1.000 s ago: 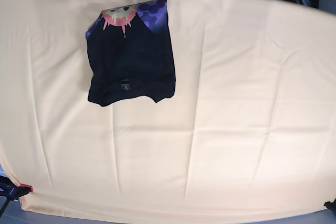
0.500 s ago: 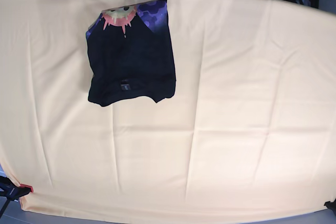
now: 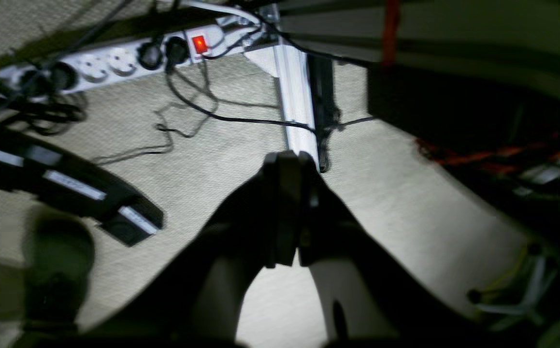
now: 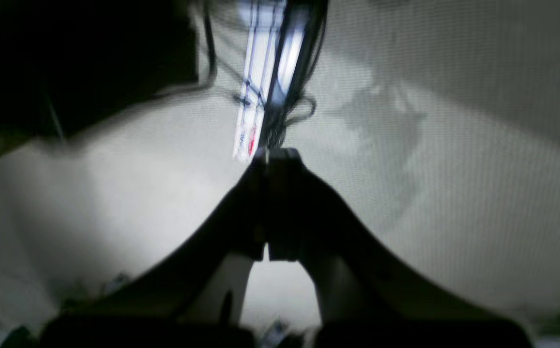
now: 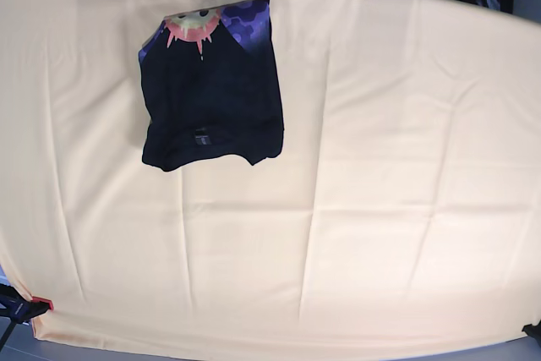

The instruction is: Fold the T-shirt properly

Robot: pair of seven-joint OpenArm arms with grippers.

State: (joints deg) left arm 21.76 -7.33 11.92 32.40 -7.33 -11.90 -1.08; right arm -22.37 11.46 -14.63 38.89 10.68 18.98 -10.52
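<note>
The T-shirt (image 5: 211, 90) lies folded into a compact dark packet on the far left part of the worktop (image 5: 389, 209), its coloured print showing along the far edge. The folding looks finished; any next move would only be tidying its uneven near hem. A small tag sits near that hem, too small to read. Both arms are off the worktop: the right claw (image 4: 266, 162) and left claw (image 3: 292, 162) have their jaws pressed together, holding nothing.

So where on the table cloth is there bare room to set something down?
Nearly everywhere: the table cloth lies bare right of the folded T-shirt, and along the whole near edge below it. Only the far-left patch is taken, with a wide strip between the shirt and the left edge.
</note>
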